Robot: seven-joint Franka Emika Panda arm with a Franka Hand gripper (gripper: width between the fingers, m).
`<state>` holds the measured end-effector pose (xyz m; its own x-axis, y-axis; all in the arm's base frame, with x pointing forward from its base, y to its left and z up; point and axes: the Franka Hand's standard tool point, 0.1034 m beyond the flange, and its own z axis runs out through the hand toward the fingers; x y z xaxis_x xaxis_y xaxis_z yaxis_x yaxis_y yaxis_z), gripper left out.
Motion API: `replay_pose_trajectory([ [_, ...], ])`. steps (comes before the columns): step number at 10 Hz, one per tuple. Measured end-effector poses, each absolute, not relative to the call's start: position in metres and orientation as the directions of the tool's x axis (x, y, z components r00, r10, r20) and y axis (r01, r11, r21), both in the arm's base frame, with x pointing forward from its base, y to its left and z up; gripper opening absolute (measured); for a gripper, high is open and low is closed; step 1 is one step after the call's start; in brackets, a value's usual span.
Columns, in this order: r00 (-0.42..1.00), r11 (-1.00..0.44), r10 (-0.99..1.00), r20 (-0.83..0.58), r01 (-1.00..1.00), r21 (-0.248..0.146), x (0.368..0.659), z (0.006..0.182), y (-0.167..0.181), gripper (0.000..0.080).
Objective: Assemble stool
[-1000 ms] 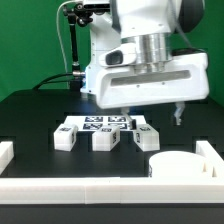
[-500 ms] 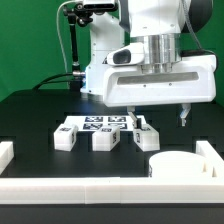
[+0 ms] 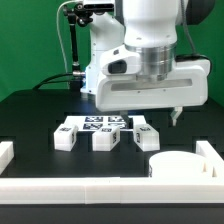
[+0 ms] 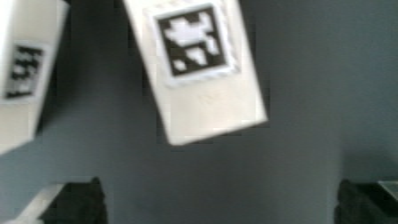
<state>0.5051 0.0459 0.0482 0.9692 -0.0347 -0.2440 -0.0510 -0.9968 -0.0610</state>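
Hovering released and empty over a white leg (image 3: 145, 135), claw (image 3: 150, 117): leg-pickup step in hand, likely needing a centred descent astride it before clenching.

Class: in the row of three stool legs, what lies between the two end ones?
In the exterior view, the middle leg stands between the leg at that view's left and the leg at its right.

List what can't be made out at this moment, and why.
- Exterior view: the marker board is partly hidden behind the legs.
- Exterior view: the lower part of the seat disc is hidden by the front border bar.
- Wrist view: one leg is cut off by the picture edge; the tag on the other leg is blurred.
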Motion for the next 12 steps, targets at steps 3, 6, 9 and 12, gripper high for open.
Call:
replay_pose_trajectory([
  [3, 0.9, -0.996, -0.017, -0.435, -0.052, -0.067, 0.5, 0.047, 0.049, 0.0649],
  [6, 0.814, -0.998, 0.055, -0.579, 0.056, -0.016, 0.5, 0.037, 0.049, 0.0649],
  [9, 0.682, -0.997, 0.067, -0.728, 0.068, -0.027, 0.494, 0.036, 0.051, 0.0649],
  [12, 0.544, -0.997, 0.062, -0.837, 0.069, -0.029, 0.489, 0.029, 0.051, 0.0649],
])
